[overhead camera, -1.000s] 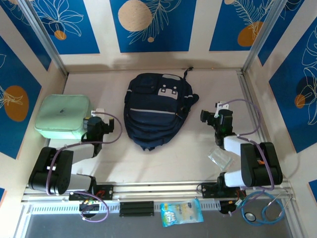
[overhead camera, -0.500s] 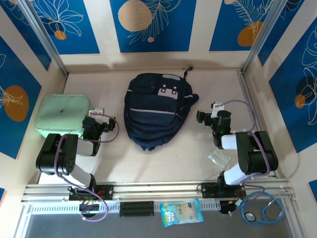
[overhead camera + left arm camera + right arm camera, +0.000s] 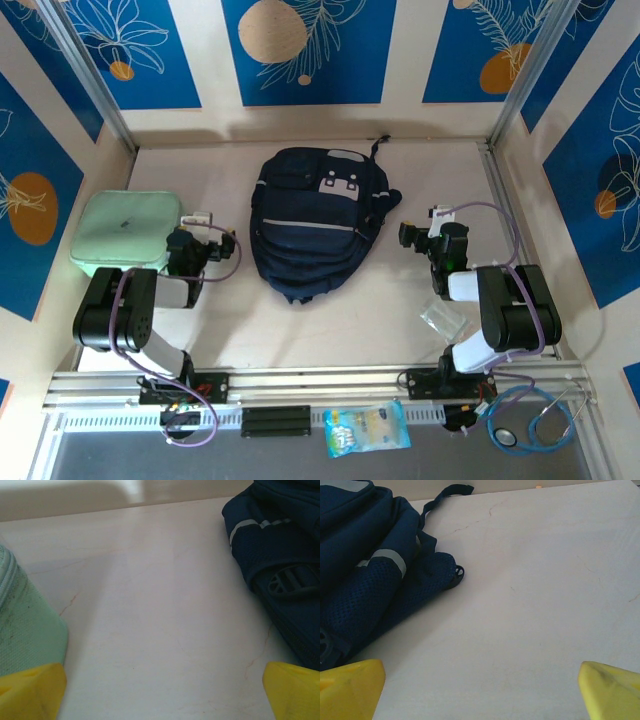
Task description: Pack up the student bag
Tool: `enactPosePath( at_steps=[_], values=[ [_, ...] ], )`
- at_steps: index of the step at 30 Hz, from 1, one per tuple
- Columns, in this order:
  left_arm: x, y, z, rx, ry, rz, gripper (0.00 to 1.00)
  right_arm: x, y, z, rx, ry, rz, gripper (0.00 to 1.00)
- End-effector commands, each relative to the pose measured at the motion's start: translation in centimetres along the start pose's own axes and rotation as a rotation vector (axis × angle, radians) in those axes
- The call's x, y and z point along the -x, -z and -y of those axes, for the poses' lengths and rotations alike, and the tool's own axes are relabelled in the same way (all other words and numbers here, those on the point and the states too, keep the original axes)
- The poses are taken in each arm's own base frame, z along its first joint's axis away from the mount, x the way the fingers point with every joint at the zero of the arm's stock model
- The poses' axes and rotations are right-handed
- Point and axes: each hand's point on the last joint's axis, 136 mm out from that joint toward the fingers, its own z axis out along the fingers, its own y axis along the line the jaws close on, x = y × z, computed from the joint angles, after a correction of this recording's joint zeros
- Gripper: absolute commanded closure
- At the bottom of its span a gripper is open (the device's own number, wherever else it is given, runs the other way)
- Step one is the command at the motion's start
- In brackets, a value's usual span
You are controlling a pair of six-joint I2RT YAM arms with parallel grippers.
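The student bag (image 3: 315, 225), a dark navy backpack with a grey-white patch and a black top handle, lies closed at the middle back of the table. My left gripper (image 3: 193, 234) hovers low between the bag and a mint green case (image 3: 125, 235). It is open, with bare table between its yellow fingertips (image 3: 30, 690). The left wrist view has the bag (image 3: 280, 555) on the right and the case (image 3: 25, 625) on the left. My right gripper (image 3: 428, 236) sits to the right of the bag, open and empty, and the bag (image 3: 365, 580) lies to its left with its strap trailing.
A clear plastic packet (image 3: 442, 320) lies on the table near the right arm's base. A snack packet (image 3: 367, 428) and a stethoscope (image 3: 530, 425) rest on the front rail area. Blue patterned walls close in the table on three sides.
Both arms have folded upward at the elbow, and the left gripper has shifted slightly toward the back of the table. Both grippers stay open.
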Motion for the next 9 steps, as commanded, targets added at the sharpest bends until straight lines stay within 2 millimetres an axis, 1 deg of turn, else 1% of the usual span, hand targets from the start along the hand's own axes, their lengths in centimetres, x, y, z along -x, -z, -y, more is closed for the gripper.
enactPosePath(
  at_steps=[1, 5, 9],
  values=[
    [0.61, -0.35, 0.22, -0.024, -0.009, 0.009, 0.00, 1.36, -0.22, -0.32, 0.020, -0.005, 0.039, 0.01],
    [0.54, -0.59, 0.22, -0.025, -0.010, -0.001, 0.00, 1.35, -0.22, -0.32, 0.019, -0.005, 0.039, 0.01],
    [0.63, -0.42, 0.20, -0.023, -0.009, 0.008, 0.00, 1.34, -0.20, -0.32, 0.020, -0.005, 0.039, 0.01]
  ],
)
